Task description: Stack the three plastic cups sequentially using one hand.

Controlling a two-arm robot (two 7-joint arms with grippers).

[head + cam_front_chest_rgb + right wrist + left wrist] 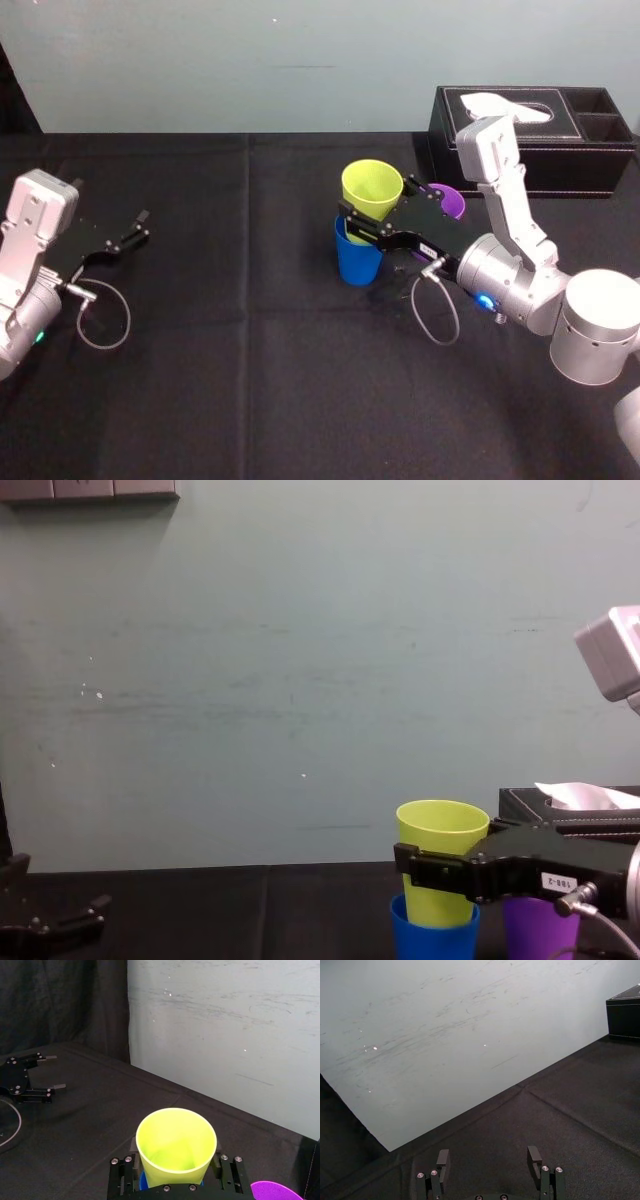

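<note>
The yellow-green cup (372, 188) is held upright, only its lower part in the blue cup (357, 262) at mid-table. My right gripper (352, 222) reaches in from the right, one finger on either side of the yellow-green cup just above the blue rim. In the right wrist view the yellow-green cup (176, 1147) sits between the fingers (227, 1167), which stand against its wall; the gripper still holds it up. The purple cup (450, 203) stands behind the right gripper, partly hidden by it. In the chest view the yellow-green cup (440, 855) rises out of the blue cup (432, 938), next to the purple cup (540, 925).
My left gripper (143, 225) is parked open over the black cloth at the far left, nothing between its fingers (534, 1156). A black tissue box (535, 140) stands at the back right, close behind the purple cup. A grey-green wall backs the table.
</note>
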